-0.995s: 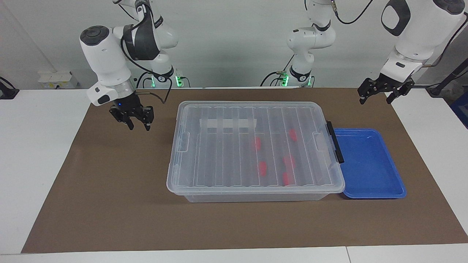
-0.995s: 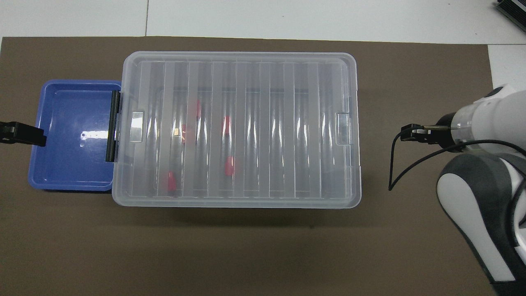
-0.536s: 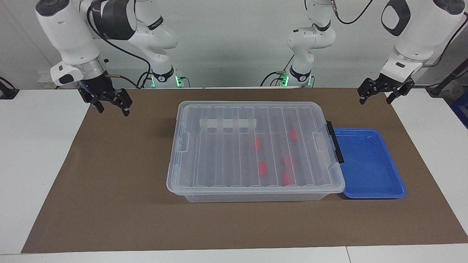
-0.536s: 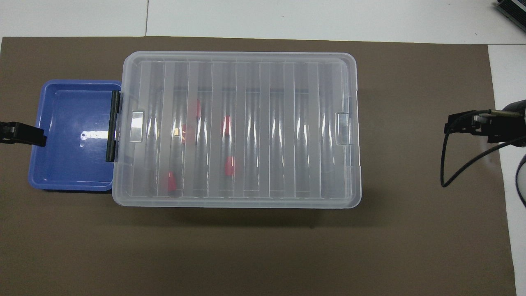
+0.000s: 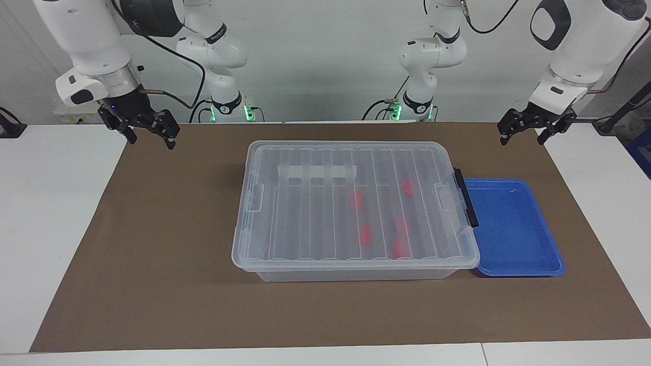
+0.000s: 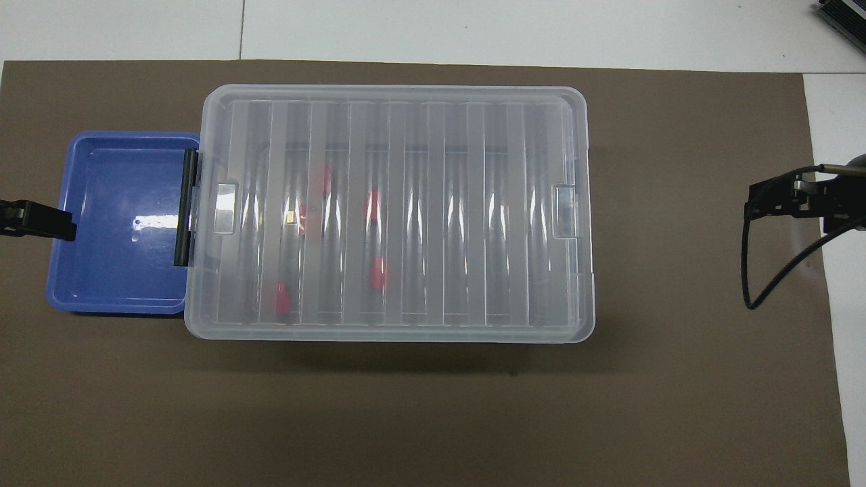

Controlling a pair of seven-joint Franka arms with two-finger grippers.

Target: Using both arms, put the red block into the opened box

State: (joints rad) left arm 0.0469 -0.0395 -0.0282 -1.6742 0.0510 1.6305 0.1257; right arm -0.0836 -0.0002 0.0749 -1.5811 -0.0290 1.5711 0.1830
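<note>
The box (image 5: 356, 275) is a large clear bin in the middle of the brown mat, with its ribbed lid (image 5: 305, 213) lying shut on top. Several red blocks show blurred through the lid, in the half toward the left arm's end. They also appear from overhead (image 6: 377, 272). My right gripper (image 5: 151, 140) hangs open and holds nothing, over the mat's edge at the right arm's end. My left gripper (image 5: 522, 138) waits open and empty, raised over the mat's corner at the left arm's end.
A shallow blue tray (image 5: 554, 264) with nothing in it lies against the box's end that carries the black latch (image 5: 465, 198). A white label strip (image 5: 315, 173) sits under the lid. The brown mat (image 5: 152, 254) stretches bare between the box and the right arm's end.
My right gripper has risen and drawn away from the box toward the mat's edge at its own end, its fingers spreading wider. The left arm, box and blocks have not moved.
</note>
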